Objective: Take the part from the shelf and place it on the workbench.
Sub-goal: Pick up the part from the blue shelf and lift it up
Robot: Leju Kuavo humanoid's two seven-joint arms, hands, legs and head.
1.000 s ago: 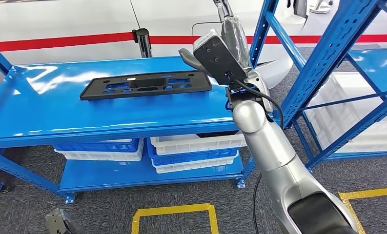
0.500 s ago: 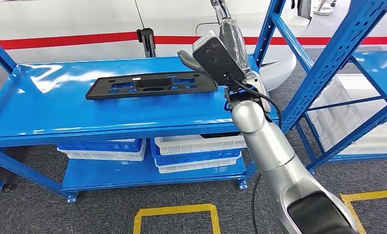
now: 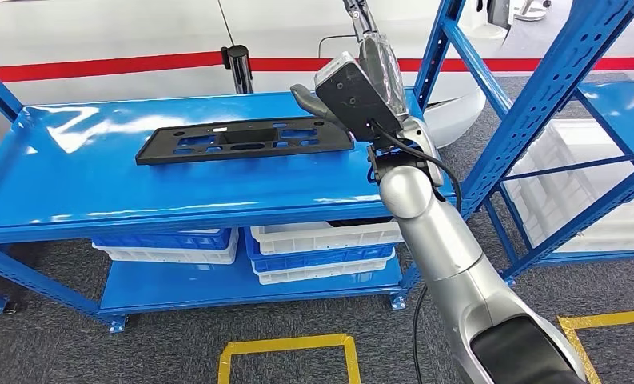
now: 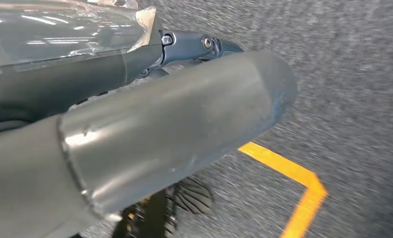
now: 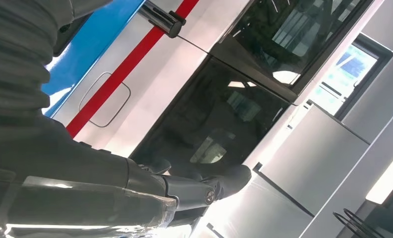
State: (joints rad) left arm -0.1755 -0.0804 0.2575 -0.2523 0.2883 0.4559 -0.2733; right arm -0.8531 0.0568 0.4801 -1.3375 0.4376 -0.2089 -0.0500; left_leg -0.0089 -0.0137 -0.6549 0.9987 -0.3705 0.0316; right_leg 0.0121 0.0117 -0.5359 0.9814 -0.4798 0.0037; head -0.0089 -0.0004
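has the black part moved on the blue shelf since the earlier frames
No. The black part lies at the same spot on the blue shelf top, by the same reflections. Its small picture shifts match the black post behind, so the camera moved.

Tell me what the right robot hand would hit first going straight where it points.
Probably nothing near: the right robot hand points up past the black part, toward the dark window of the white car; depth is unclear.
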